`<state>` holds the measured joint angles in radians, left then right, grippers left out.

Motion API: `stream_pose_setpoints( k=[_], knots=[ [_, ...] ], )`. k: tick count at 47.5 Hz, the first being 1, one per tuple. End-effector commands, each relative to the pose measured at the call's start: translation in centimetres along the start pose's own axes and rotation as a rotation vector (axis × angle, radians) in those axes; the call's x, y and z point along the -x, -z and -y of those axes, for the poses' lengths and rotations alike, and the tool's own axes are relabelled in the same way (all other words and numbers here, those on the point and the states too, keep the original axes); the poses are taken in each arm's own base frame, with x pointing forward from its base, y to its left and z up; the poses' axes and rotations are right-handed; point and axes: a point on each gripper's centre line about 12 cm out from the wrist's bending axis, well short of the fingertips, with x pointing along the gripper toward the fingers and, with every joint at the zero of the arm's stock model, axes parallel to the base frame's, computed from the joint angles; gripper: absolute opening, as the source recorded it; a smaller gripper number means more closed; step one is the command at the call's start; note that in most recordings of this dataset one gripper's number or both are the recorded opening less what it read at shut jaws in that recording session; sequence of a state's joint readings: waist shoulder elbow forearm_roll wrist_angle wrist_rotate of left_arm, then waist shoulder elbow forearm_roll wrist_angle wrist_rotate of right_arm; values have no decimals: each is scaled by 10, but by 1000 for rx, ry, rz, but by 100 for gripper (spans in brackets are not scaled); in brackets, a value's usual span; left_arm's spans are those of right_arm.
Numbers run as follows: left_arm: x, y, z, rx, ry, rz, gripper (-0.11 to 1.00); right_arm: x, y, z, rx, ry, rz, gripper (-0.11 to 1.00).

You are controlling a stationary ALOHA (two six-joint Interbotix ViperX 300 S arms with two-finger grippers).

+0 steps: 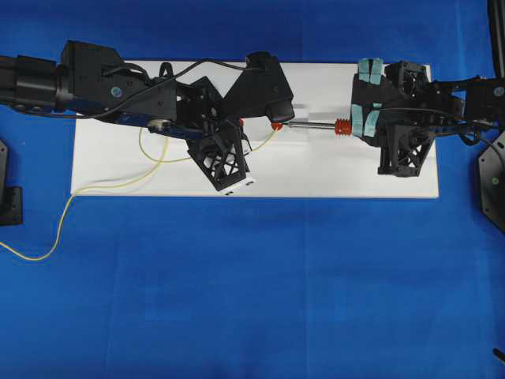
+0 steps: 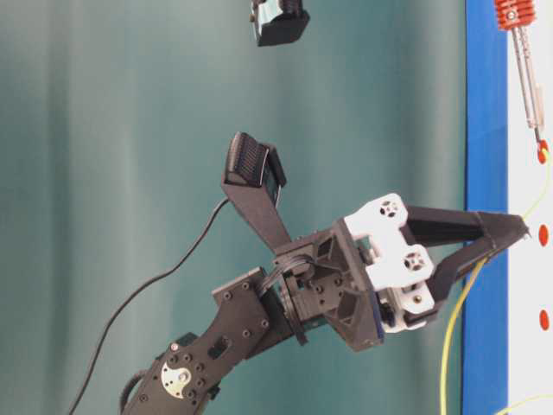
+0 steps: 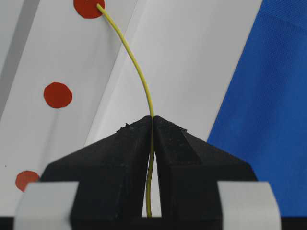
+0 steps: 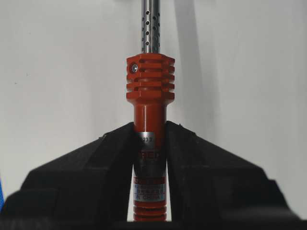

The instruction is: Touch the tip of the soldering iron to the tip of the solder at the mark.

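The left gripper (image 3: 152,120) pinches the solder (image 3: 139,72) tight between closed fingers; its free end lies on a red dot (image 3: 88,7) of the white board (image 1: 316,170). Right of that dot, the right gripper's (image 4: 149,132) fingers clamp the soldering iron (image 4: 149,96), label reading "RED" and "IN CHINA"

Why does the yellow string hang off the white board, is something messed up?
Nothing looks broken. The solder just trails in loose curves off the white board onto the blue cloth. The left gripper pinches it so its end rests on a red mark, and the right gripper holds the soldering iron straight.
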<state>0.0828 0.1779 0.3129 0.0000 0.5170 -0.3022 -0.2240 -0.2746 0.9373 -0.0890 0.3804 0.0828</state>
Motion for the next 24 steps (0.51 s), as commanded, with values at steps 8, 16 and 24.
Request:
stream_pose_setpoints(
  k=[8,16,24],
  knots=[
    [10,-11,1,4,9,39,1,4,-12,-2,3,-5,37,6],
    [9,-11,1,4,8,39,1,4,-12,-2,4,-5,37,6],
    [10,-11,1,4,8,39,1,3,-12,-3,7,-6,35,6]
  ],
)
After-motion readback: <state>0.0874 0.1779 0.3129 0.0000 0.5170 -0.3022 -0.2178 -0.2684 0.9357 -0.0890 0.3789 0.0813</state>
